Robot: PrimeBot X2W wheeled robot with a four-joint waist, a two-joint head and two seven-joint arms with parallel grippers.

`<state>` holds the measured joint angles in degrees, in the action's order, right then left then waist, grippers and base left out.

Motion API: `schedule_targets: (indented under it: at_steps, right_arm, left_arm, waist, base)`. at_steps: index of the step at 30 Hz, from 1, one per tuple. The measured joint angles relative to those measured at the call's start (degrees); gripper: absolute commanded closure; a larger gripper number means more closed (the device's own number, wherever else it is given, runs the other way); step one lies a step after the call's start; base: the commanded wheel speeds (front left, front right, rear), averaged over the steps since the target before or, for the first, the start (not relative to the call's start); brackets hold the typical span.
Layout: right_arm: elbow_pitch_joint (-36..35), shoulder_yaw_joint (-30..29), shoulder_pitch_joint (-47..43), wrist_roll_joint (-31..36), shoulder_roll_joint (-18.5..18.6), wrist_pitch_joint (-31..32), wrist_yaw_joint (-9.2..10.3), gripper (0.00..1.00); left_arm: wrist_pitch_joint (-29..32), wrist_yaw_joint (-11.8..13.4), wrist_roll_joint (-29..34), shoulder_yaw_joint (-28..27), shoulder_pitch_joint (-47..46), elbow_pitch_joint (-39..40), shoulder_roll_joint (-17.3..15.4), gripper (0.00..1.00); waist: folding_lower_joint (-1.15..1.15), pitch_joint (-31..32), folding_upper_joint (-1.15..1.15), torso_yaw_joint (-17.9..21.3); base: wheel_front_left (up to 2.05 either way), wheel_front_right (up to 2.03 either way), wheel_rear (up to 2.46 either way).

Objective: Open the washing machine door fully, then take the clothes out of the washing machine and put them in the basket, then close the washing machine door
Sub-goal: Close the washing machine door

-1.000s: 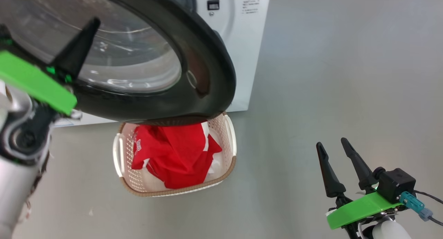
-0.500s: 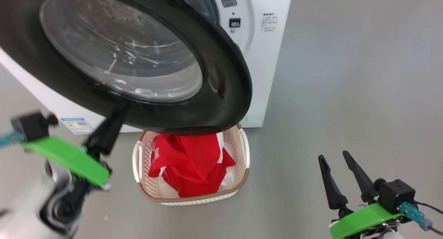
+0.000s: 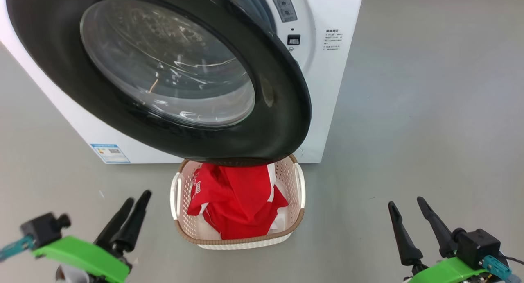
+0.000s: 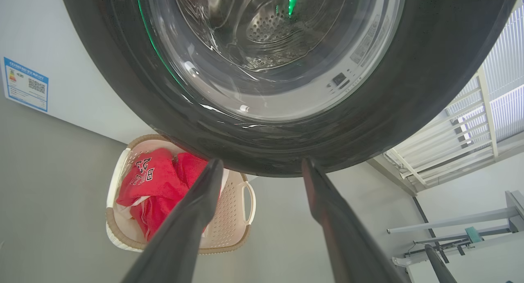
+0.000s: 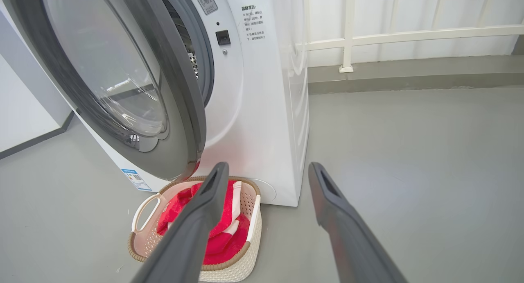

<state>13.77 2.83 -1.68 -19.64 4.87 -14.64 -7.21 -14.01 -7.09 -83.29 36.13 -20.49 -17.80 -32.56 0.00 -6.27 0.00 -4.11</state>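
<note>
Well clear of jaws, clothes [image 3: 239,201] in basket [image 3: 291,180]

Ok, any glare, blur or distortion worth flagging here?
Head view: white glare streaks across the washing machine door glass. Left wrist view: green light reflected in that glass. Right wrist view: edges of the washing machine bow.

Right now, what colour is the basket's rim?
Brown, woven-look, around the cream basket; the head view shows it best.

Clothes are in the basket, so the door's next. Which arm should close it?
Probably left. The left gripper, open and empty, points straight at the door, at its lower rim; the right gripper aims beside the door, at the washer front and floor.
</note>
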Motion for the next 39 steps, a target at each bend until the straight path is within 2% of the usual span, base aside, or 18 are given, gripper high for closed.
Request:
schedule_targets:
  at_steps: [3,19,32,39]
  right_arm:
    - [-0.01,-0.29,-0.57,0.00,0.42,0.00,0.00,0.00]
    - [-0.52,-2.99,-1.96,0.03,1.40,0.00,0.00,0.00]
    - [-0.62,-3.93,-1.97,0.04,1.35,0.00,0.00,0.00]
    - [-0.63,-3.97,-1.97,0.04,1.35,0.00,0.00,0.00]
  left_arm:
    - [-0.29,0.00,0.81,-3.94,2.91,-0.81,1.21,0.00]
    - [-0.29,-0.01,19.38,-22.42,15.28,-3.45,12.47,0.00]
    - [-0.29,-0.03,45.06,-31.87,20.13,-0.48,20.45,0.00]
    - [-0.29,-0.07,53.63,-34.26,21.74,1.05,23.10,0.00]
  waist:
    - [0.00,0.06,0.00,0.22]
    - [0.00,0.43,0.00,2.11]
    - [0.00,0.90,0.00,2.10]
    - [0.00,1.34,0.00,1.85]
  base:
    - [0.00,0.00,0.00]
    - [0.00,0.00,0.00]
    - [0.00,0.00,0.00]
    - [0.00,0.00,0.00]
